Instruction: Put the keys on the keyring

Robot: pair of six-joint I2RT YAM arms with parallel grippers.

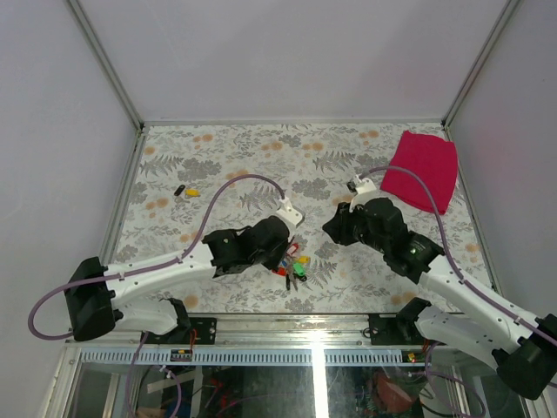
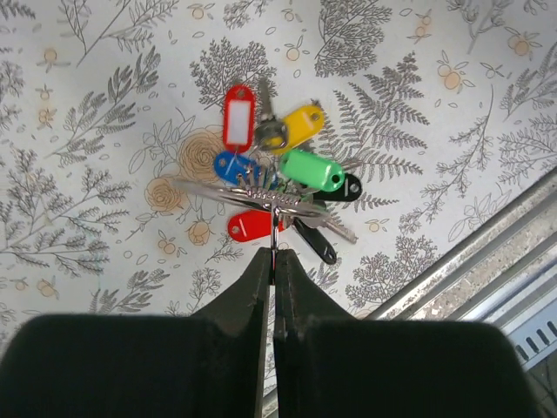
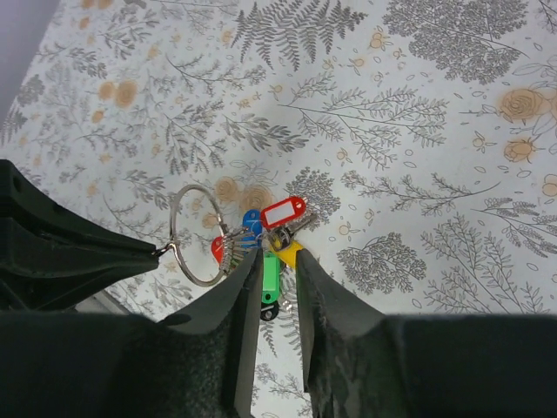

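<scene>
Black left gripper [image 2: 273,257] is clamped on the thin silver wire keyring [image 3: 196,235], which has small metal keys with coloured plastic heads [image 2: 283,170] bunched on it, by the middle of the floral-print table's [image 1: 218,148] near edge. Above them the right gripper [image 3: 278,261] hovers, jaws slightly apart.

- left pincer [image 2: 271,254] is clamping the keyring [image 2: 252,193], blocking the left side of the keys [image 2: 296,157]
- bare worktop [image 1: 261,157] is lying open beyond the keys, leaving room from the far side
- right pincer [image 1: 334,228] is hovering near the bunch's right, narrowing that side
- red cloth [image 1: 424,170] is covering the far right corner
</scene>
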